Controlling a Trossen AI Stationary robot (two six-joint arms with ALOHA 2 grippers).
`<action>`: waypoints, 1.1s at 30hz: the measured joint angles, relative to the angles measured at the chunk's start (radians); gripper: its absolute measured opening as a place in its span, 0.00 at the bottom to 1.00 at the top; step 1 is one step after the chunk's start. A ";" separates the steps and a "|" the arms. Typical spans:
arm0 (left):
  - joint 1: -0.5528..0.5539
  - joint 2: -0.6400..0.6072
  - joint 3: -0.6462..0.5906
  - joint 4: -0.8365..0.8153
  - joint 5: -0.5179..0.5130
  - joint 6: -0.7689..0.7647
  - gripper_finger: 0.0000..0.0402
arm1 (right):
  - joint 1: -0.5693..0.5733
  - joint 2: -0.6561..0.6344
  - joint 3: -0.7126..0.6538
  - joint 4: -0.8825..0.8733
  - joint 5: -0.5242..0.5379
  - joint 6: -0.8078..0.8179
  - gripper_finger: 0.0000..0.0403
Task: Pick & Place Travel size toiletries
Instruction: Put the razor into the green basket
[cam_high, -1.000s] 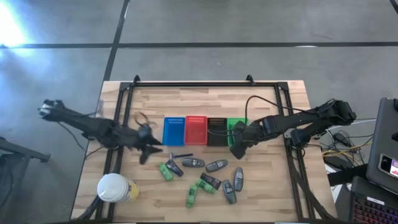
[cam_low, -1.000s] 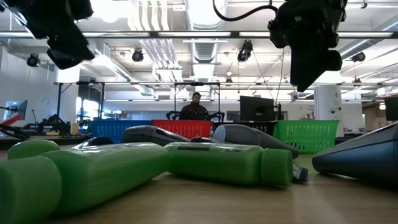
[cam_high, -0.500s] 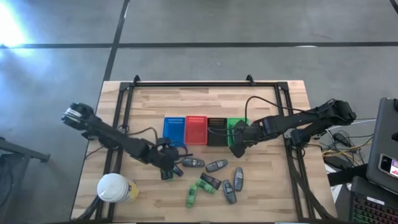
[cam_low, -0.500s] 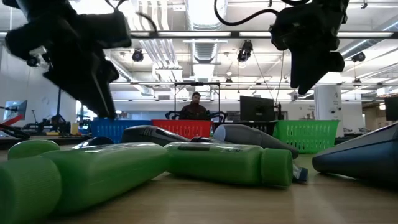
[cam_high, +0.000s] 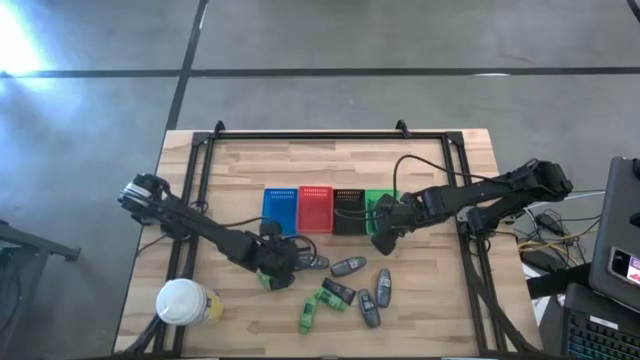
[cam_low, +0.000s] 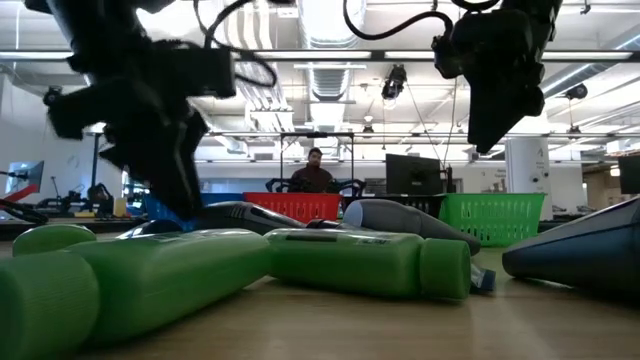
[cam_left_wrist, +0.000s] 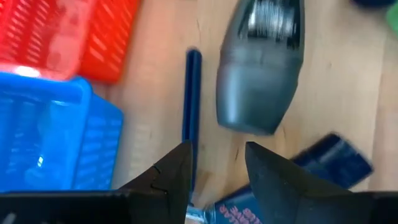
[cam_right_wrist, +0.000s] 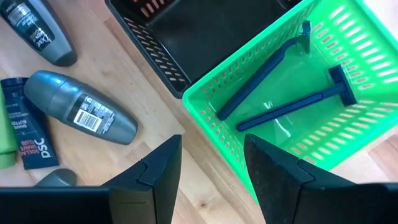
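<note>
Two razors (cam_right_wrist: 283, 81) already lie in the green basket (cam_right_wrist: 348, 140). About ten toiletries (cam_high: 340, 290) remain on the table near it. Left gripper (cam_left_wrist: 217, 171), fingers apart, hovers over a stick (cam_left_wrist: 191, 112); right gripper (cam_right_wrist: 208, 171), also apart, waits above the basket.

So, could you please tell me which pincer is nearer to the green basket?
The right pincer: it hovers open at the green basket, by its near edge. The left pincer is open past the blue basket, among the toiletries.

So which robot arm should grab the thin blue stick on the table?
Probably the left. Its gripper is open and low right over the stick, next to the blue basket. The right gripper hangs by the green basket, farther away.
</note>
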 joint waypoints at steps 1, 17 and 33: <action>0.002 0.002 -0.002 -0.001 0.002 0.000 0.38 | 0.000 0.000 -0.001 0.000 0.000 -0.007 0.42; 0.099 0.046 -0.007 0.017 0.115 0.072 0.50 | 0.000 0.000 -0.015 0.005 0.000 -0.022 0.42; 0.103 0.100 -0.003 0.028 0.150 0.115 0.39 | 0.000 0.000 -0.021 0.005 0.023 -0.021 0.42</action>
